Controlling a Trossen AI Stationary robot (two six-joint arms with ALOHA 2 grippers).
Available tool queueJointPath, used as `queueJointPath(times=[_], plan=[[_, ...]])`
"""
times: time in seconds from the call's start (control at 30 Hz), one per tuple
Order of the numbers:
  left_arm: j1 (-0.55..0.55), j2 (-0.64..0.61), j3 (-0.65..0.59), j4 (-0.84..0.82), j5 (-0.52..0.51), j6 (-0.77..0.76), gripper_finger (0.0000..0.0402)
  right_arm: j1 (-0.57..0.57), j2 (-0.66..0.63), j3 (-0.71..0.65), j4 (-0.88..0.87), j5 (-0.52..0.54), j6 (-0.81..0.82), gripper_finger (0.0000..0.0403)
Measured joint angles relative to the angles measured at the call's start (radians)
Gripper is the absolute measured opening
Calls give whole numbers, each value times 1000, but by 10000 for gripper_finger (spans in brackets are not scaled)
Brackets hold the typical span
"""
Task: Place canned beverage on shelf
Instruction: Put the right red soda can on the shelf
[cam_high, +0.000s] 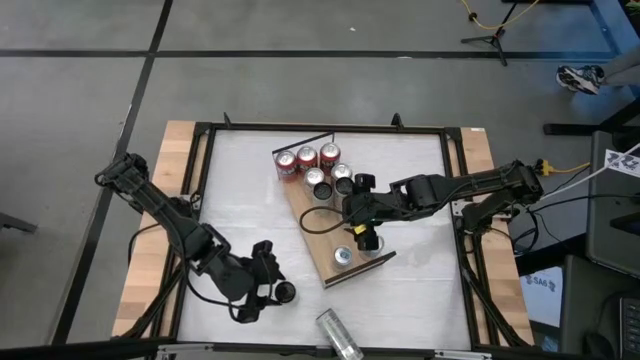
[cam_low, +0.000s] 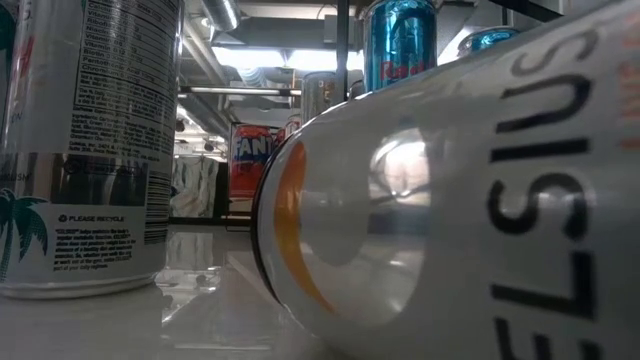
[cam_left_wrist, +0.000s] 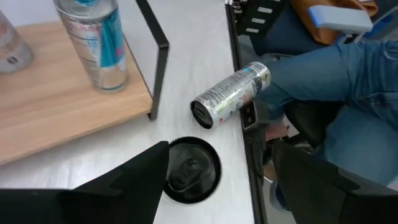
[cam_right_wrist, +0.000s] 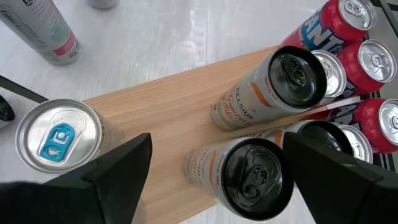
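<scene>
Lying aslant on the white table (cam_high: 420, 290), the shelf (cam_high: 322, 238) is crowded at its far end and bare around the middle. A black-topped can (cam_left_wrist: 189, 169) stands off it, on the table, below the parted jaws of the left gripper (cam_high: 260, 288), ungripped. The jaws should be centred and lowered to mid-body before closing, and the can kept upright. The right gripper (cam_high: 362, 232), jaws also apart, hovers over the shelf and should be avoided.

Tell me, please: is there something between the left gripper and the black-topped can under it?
Nothing visible. The left gripper is open directly above the black-topped can, which stands on the white table beside the shelf.
</scene>
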Motion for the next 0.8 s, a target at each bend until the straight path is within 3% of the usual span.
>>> queueJointPath(times=[0.47,0.8], plan=[[0,17,-23,13,20,31,355,0,0,0,0,0,0,358],[0,17,-106,24,38,28,364,0,0,0,0,0,0,358]])
